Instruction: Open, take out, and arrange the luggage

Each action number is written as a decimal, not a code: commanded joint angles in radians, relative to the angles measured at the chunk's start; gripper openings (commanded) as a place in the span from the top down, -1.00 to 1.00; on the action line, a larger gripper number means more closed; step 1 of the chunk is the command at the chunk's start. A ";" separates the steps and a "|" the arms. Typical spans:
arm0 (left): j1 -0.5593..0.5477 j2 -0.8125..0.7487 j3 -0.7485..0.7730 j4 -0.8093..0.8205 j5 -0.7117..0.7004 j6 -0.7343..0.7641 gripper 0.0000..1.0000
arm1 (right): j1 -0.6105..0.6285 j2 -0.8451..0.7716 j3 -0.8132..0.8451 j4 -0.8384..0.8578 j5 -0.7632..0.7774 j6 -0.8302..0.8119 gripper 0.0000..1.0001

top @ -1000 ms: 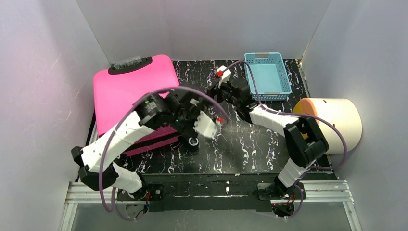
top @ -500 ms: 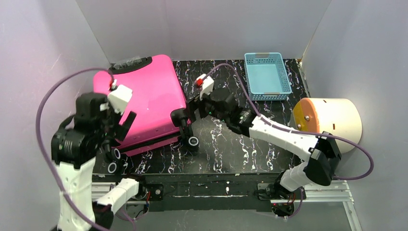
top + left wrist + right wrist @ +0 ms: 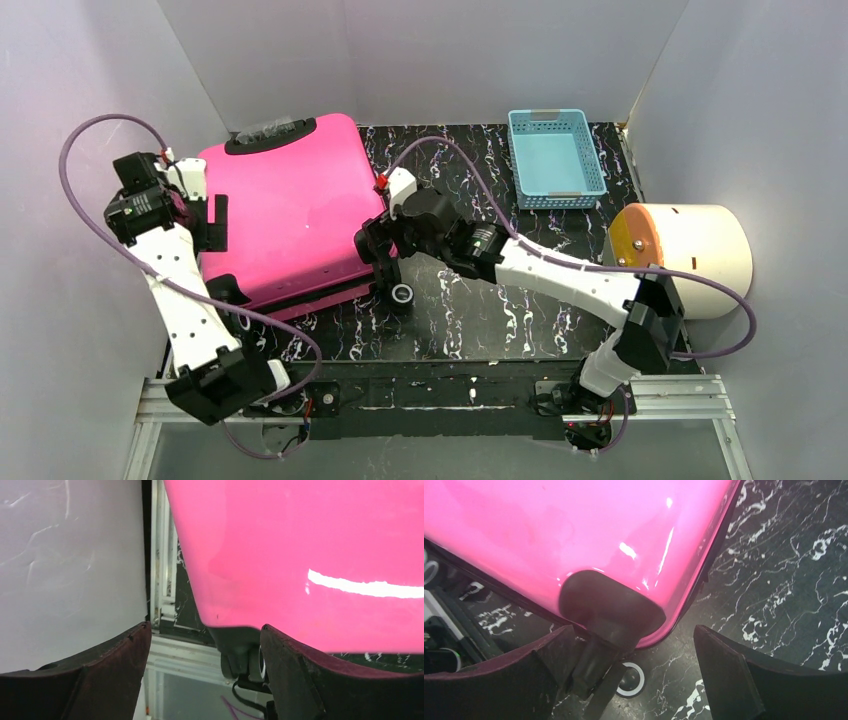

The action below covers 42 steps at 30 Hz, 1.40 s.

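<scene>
**Getting a clean hold on the closed lid**

The hot-pink suitcase (image 3: 285,215) lies flat and closed on the marbled table (image 3: 480,300), with the blue basket (image 3: 560,200) well off its right side. Our left gripper (image 3: 205,626), jaws released, sits at its left edge. Our right gripper (image 3: 634,627), also spread wide, straddles the wheel housing (image 3: 609,605) at its near right corner. We should pinch the lid rim, not the housing, and lift evenly.

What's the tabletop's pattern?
The tabletop is black with white marble-like veining, clearest in the right wrist view.

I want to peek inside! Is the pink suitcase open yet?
Shut: the luggage shows only its closed pink shell from above, with no lining showing.
</scene>
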 commanded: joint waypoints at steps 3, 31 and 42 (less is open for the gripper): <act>0.148 0.081 0.024 0.005 0.291 -0.078 -0.64 | 0.003 0.093 0.077 -0.075 0.039 0.018 -0.97; 0.261 0.291 -0.157 0.173 0.549 -0.297 -0.97 | 0.011 0.238 0.152 -0.149 -0.068 0.135 -0.97; 0.090 0.105 -0.265 0.115 0.567 -0.190 -0.95 | -0.170 0.233 0.126 -0.169 0.097 0.021 -0.94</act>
